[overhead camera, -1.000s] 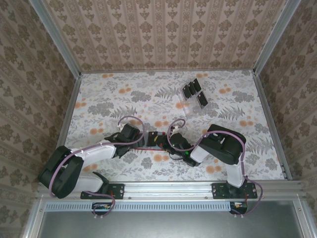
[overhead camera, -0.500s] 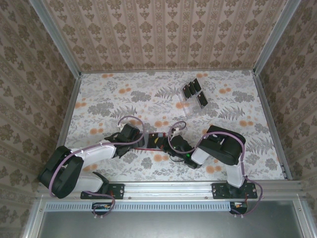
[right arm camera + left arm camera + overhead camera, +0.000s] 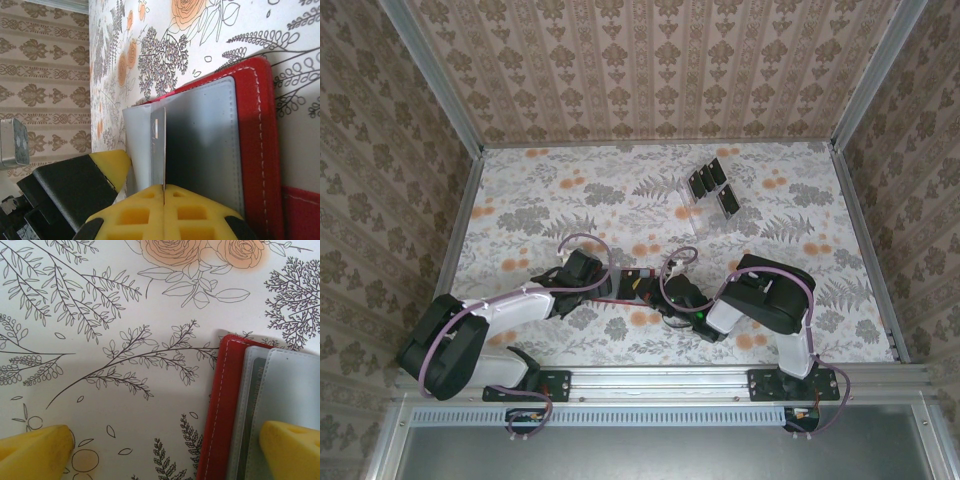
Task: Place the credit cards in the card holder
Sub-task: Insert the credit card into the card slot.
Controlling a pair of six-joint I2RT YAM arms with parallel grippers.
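Right gripper [image 3: 164, 190] — clamps credit card [image 3: 158, 140] | edge-on between card holder [image 3: 260, 150] pockets

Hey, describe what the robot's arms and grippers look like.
Both the left arm and right arm have bulky black joint housings joined by white links, with lilac cables looping off each. The left gripper and right gripper have yellow fingers; the right one's show square moulded pockets.
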